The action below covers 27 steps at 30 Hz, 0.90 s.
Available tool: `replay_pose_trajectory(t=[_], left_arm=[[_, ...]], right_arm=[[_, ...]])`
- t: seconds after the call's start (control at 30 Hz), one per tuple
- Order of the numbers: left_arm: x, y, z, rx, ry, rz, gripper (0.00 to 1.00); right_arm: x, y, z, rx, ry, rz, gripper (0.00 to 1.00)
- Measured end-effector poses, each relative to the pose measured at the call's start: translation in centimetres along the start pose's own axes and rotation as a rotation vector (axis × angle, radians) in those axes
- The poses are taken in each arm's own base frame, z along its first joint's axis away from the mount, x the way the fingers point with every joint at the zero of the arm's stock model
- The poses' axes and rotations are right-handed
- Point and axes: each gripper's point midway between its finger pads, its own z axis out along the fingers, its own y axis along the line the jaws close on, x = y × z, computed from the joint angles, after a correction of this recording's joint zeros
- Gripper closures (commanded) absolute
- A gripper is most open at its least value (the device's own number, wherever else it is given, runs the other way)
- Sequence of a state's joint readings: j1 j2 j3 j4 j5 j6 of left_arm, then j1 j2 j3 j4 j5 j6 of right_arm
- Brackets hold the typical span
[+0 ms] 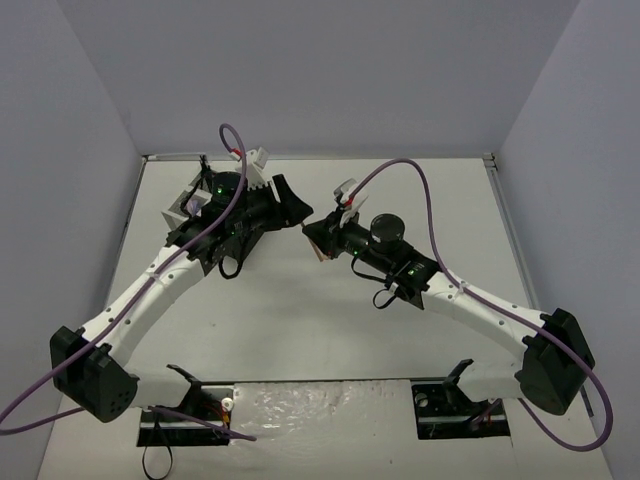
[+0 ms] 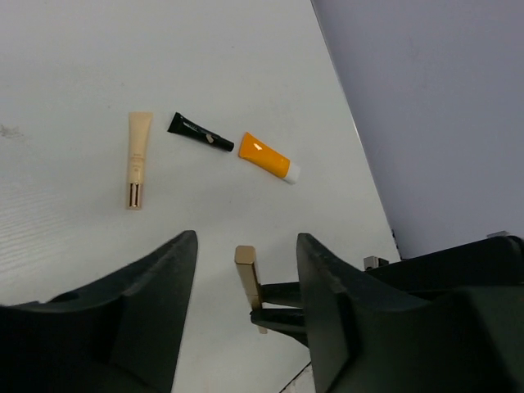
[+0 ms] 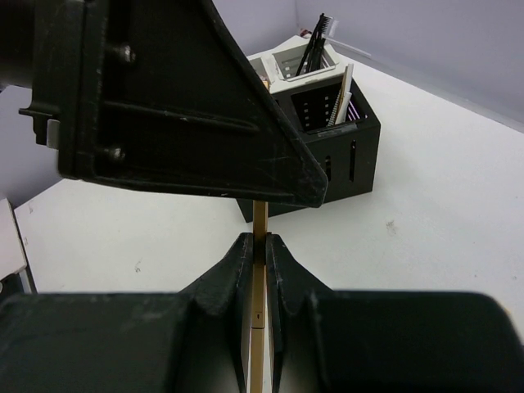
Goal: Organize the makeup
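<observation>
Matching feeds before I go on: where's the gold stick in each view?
Top external: centre, gold stick at the tip of the right gripper, mostly hidden.
Left wrist: bottom centre, inside the open left gripper.
Right wrist: bottom centre, pinched between the black fingers.
Shared landmark: the right gripper holding it.
</observation>
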<state>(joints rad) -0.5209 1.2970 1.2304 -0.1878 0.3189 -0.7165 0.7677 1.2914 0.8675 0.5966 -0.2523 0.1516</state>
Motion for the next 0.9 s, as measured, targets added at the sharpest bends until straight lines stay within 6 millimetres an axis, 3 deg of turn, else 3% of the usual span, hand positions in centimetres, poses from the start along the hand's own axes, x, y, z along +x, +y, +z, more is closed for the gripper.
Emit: replay_pose_trajectory(t=[0.13, 0.2, 0.33, 0.43, 0.53, 0.57, 0.63, 0.77, 0.9], left_arm=[[0.2, -0.8, 0.3, 0.018, -0.003, -0.003, 0.86], [0.2, -1.0, 0.3, 0.022, -0.006, -0.004, 0.95], [0.0, -1.0, 0.4, 0.018, -0.016, -0.008, 1.00], [-0.1, -1.0, 0.5, 0.018, -0.022, -0.006, 1.00], [-0.1, -0.8, 0.7, 0.012, -0.022, 0.000, 1.00], [-0.2, -0.7, 0.8, 0.005, -0.023, 0.008, 1.00], [-0.6, -0.3, 1.0, -0.016, -0.029, 0.034, 1.00], [-2.6, 1.0, 1.5, -0.099, -0.072, 0.120, 1.00], [-7.8, 4.5, 1.4, -0.256, -0.195, 0.239, 1.00]], right_arm=[[0.3, 0.0, -0.1, 0.001, 0.002, 0.000, 0.98], [0.3, -0.1, -0.1, 0.002, 0.002, 0.000, 0.98], [0.0, -0.2, -0.2, 0.012, -0.013, -0.002, 0.95], [-0.1, -0.3, -0.2, 0.019, -0.016, -0.002, 0.70], [-0.1, -0.6, -0.2, 0.031, -0.015, -0.007, 0.30], [0.0, -0.7, -0.2, 0.036, -0.014, -0.008, 0.27], [0.1, -1.0, -0.2, 0.052, -0.006, -0.014, 0.09], [0.7, -2.1, -0.8, 0.113, 0.025, -0.026, 0.00], [0.4, -3.7, -2.6, 0.212, 0.033, -0.042, 0.00]])
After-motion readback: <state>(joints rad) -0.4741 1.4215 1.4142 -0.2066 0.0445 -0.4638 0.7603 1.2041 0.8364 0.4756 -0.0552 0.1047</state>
